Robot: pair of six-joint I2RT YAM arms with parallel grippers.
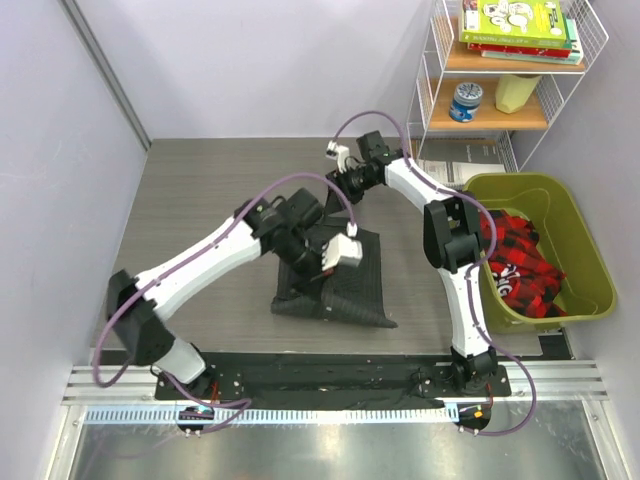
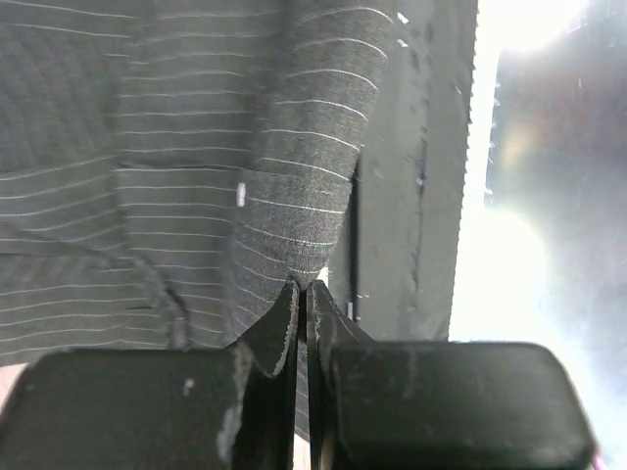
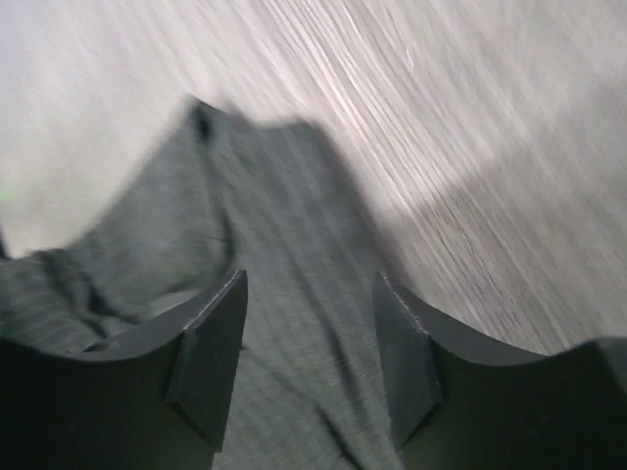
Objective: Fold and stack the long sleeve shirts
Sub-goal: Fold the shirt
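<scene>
One long sleeve shirt (image 1: 365,285), dark with fine pale pinstripes, lies partly folded on the grey table in front of the arms. My left gripper (image 1: 322,278) is raised above its left part. In the left wrist view the jaws (image 2: 302,286) are shut, pinching a raised fold of the striped cloth (image 2: 196,147). My right gripper (image 1: 343,188) hovers just past the shirt's far edge. The right wrist view is blurred: its jaws (image 3: 309,279) stand open above the cloth (image 3: 284,196) with nothing between them.
An olive bin (image 1: 578,240) holding red and black plaid garments (image 1: 520,265) stands right of the right arm. A wire shelf (image 1: 505,70) with books, a cup and a can is at the back right. Papers (image 1: 450,172) lie below it. Purple walls close in both sides.
</scene>
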